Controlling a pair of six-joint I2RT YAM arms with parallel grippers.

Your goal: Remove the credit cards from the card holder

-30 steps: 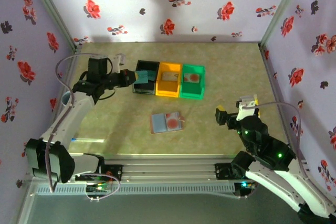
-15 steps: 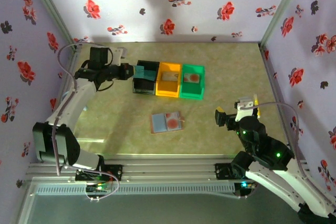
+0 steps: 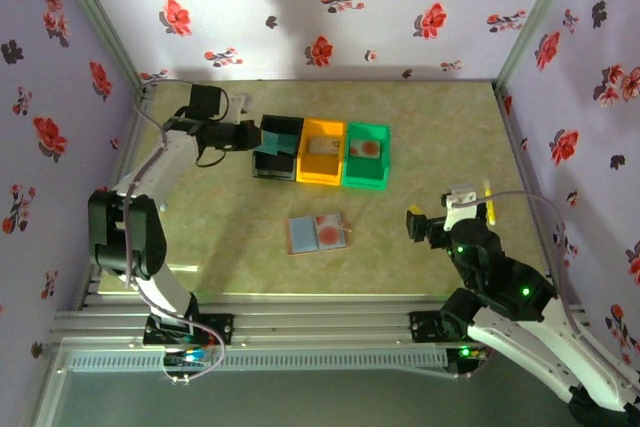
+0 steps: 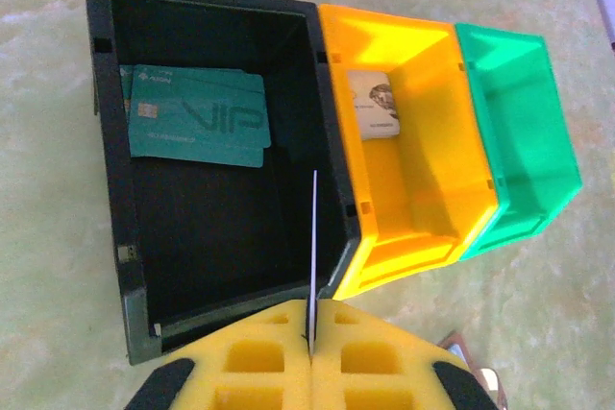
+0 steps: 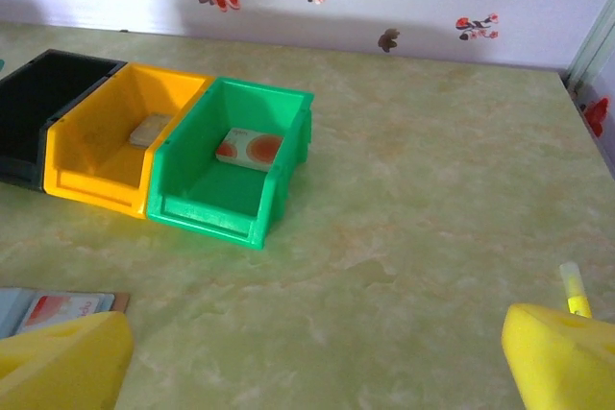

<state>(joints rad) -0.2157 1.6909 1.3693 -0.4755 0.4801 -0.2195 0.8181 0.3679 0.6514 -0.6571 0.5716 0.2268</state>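
Card [image 4: 314,228] pinched edge-on in the closed pads of my left gripper [image 4: 309,333], over the black bin [image 4: 211,237] towards the table's far edge, close to the orange bin [image 4: 404,208] wall. Risk: thin pinch, so it may slip or tip across that wall on release. My right gripper [image 5: 309,362] gapes empty; card holder [image 3: 303,236] lies open mid-table.

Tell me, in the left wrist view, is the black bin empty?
No, a teal-green card marked VIP lies flat inside the black bin, near its far end.
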